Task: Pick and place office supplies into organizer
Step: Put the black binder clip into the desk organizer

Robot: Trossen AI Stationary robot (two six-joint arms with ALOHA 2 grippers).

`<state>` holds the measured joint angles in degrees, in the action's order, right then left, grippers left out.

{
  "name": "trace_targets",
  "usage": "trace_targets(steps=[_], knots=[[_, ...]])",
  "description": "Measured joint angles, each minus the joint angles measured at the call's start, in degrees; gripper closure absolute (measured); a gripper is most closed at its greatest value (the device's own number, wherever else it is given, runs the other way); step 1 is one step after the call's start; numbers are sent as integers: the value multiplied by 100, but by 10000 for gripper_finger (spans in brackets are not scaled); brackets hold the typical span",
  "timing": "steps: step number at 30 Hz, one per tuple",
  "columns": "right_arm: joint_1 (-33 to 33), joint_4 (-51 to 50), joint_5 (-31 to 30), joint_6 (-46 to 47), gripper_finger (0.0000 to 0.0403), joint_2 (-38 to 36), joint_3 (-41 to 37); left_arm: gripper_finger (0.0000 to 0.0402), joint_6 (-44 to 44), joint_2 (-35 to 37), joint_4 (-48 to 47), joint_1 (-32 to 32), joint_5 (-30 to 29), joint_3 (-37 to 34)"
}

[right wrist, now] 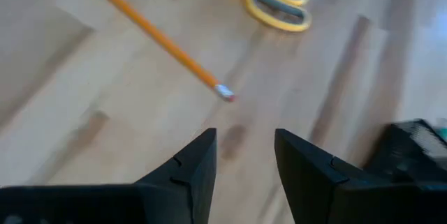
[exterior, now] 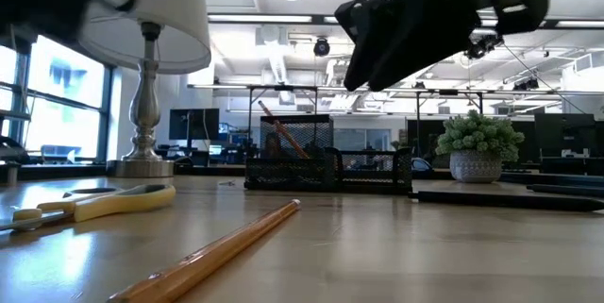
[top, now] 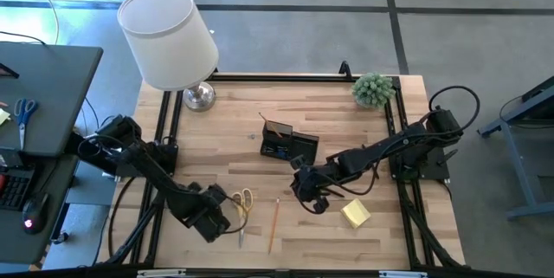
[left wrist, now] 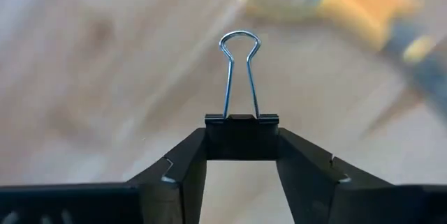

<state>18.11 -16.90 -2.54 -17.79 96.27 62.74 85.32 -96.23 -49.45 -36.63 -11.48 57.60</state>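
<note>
The left gripper [left wrist: 241,155] hangs over the front-left part of the tabletop [top: 216,126], just beside the yellow-handled scissors [top: 243,204]. Its fingers [left wrist: 183,167] are closed to a narrow gap on a black binder clip [left wrist: 241,135], pinching the clip's body from both sides, with the wire handles standing out ahead of the fingertips. Only the left wrist view shows this clip; from above the arm hides it. That view also catches a blurred yellow shape beyond the clip, too soft to name.

The scissors lie flat near the front edge, and a wooden pencil [top: 273,223] lies just to their right, pointing toward the front edge. The low view shows both resting on the wood, scissors to the left and pencil running toward the camera.

The black mesh organizer [top: 286,143] sits near the middle of the tabletop; the low view shows a pencil-like stick leaning inside its taller part, which the overhead view barely gives.

The right gripper [right wrist: 244,158] hovers above the wood just in front of the organizer, fingers moderately parted and empty. Its wrist view shows the pencil's eraser end ahead and the scissors beyond.

A yellow sticky-note pad [top: 355,213] lies toward the front-right. A lamp [top: 170,40] stands at the back-left corner, a small potted plant [top: 373,88] at the back-right.
</note>
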Motion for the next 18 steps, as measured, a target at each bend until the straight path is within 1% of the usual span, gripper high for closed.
trace_targets(steps=[2, 5, 8, 10, 14, 18], knots=[[2, -44, 164, 148, 263, 0, 0, 276, -474, 0, -56, 119, -461, 154], [2, -255, 201, 453, 263, 0, 0, 291, -1235, 2, -31, 311, -1152, 347], [33, -502, 202, 833, 263, 0, 0, 289, -2023, 2, -24, 588, -1719, 499], [61, -665, 265, 1134, 263, 0, 0, 278, -2624, 4, 7, 844, -2000, 598], [106, -813, 659, 1698, 263, 0, 0, 257, -4131, 11, 327, 1473, -2267, 695], [296, -815, 657, 2077, 263, 0, 0, 257, -5775, 11, 888, 2189, -2263, 694]])
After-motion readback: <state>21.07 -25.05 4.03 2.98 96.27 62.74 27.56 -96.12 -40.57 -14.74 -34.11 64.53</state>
